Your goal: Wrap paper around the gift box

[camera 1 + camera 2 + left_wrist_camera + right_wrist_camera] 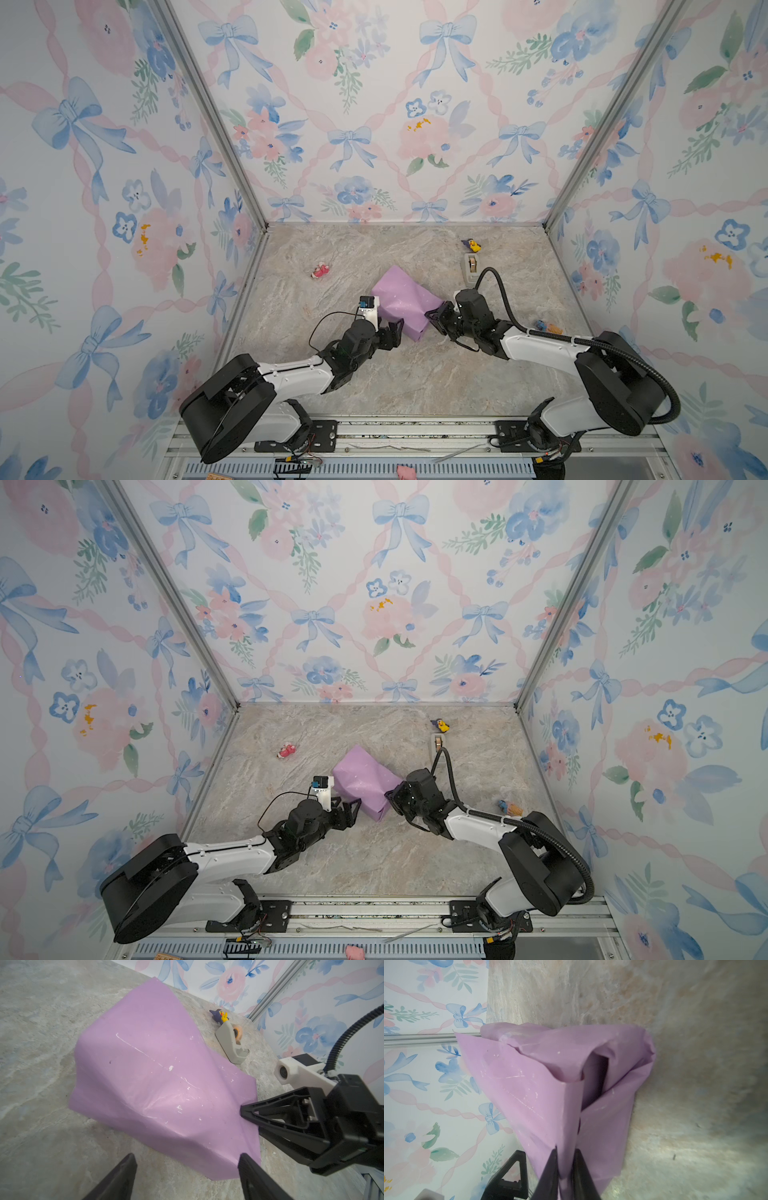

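mid-frame, lilac paper (pixel 401 301) lies draped on the desk (pixel 415 374). the right end effector (pixel 565 1167) pinches its edge; the left end effector (pixel 187 1157) gapes wide just beside its corner.

Walls (pixel 399 104) with blue bows and pink flowers fill the top and both sides of the frame. A grey, stone-look floor (pixel 374 382) lies at the lower middle.

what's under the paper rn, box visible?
The paper tents over a boxy bulk, lilac side out. The gift box itself is covered: no navy in any view. Its open fold in the right wrist view shows only shadow.
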Controlling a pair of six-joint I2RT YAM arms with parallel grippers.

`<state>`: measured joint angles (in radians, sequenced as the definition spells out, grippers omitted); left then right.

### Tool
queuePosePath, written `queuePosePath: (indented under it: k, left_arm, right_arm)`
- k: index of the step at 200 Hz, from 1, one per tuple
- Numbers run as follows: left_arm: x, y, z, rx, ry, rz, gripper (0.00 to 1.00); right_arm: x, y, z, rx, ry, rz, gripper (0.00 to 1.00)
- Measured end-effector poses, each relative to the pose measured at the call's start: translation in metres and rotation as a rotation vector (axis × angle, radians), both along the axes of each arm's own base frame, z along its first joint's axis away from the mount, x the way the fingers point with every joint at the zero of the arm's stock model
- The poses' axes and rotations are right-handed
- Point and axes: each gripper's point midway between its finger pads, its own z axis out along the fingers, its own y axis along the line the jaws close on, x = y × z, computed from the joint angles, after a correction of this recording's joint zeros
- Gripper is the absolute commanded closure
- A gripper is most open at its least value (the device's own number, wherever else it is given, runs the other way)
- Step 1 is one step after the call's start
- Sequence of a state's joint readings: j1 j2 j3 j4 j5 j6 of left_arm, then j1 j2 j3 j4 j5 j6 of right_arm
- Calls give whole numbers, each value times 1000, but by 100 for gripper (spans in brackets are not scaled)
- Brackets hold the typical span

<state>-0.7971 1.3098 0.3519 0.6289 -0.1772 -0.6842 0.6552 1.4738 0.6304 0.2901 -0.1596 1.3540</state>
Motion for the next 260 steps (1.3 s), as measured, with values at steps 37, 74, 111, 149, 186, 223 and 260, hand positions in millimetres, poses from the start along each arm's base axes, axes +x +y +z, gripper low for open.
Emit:
queuePosePath:
  k: [37, 74, 111, 149, 186, 223, 260]
  left_arm:
    - [3, -4, -8, -25, 52, -5, 21]
    - [16, -10, -12, -19, 71, -30, 21]
    - [34, -26, -12, 5, 59, -86, 20]
    - [42, -27, -14, 49, 31, -146, 18]
    - [38, -18, -2, 121, -69, -216, 18]
    - [15, -9, 43, 214, -323, -306, 17]
    - [-21, -28, 45, 437, -579, -510, 16]
  right_arm:
    - [0, 1, 0, -2, -3, -11, 85]
    - [-1, 2, 0, 0, -6, -28, 85]
    - [-3, 5, 0, 11, -10, -49, 85]
    - [-1, 8, 0, 31, -9, -65, 86]
    - [-1, 8, 0, 32, -8, -66, 86]
    - [0, 9, 0, 34, -10, -66, 86]
    - [2, 11, 0, 42, -18, -65, 86]
